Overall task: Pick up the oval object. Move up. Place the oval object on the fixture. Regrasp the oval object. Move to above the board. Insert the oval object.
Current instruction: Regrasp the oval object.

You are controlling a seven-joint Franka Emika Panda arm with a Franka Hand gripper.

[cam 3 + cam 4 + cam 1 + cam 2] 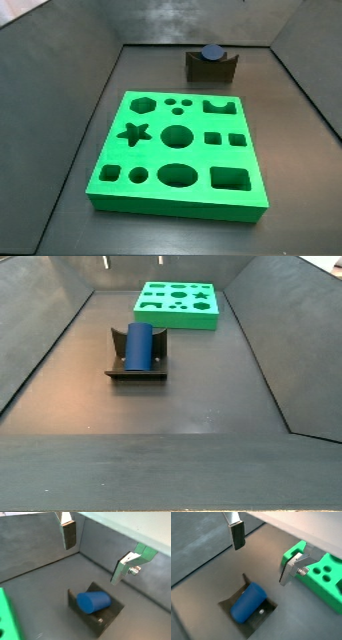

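Now between placing and regrasping. Wrist views: end effector [93, 554] spread, empty, above peg [93, 601] lying in fixture [107, 616] notch. Side views: peg [138, 345] cradled, board [175, 153] apart. Next: descend, pinch peg.

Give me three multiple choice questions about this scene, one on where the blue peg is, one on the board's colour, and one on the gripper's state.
1. Where does the oval object lie?
A. In a hole of the board
B. In the notch of the fixture
C. Between the fingers

2. What colour is the board?
A. Green
B. Red
C. Yellow

3. How is the gripper?
A. Shut on the peg
B. Shut on nothing
C. Open, above the fixture

Answers: 1 B, both side views show the peg resting on the fixture. 2 A, the slab is bright green. 3 C, both wrist views show the fingers wide apart with the peg below.
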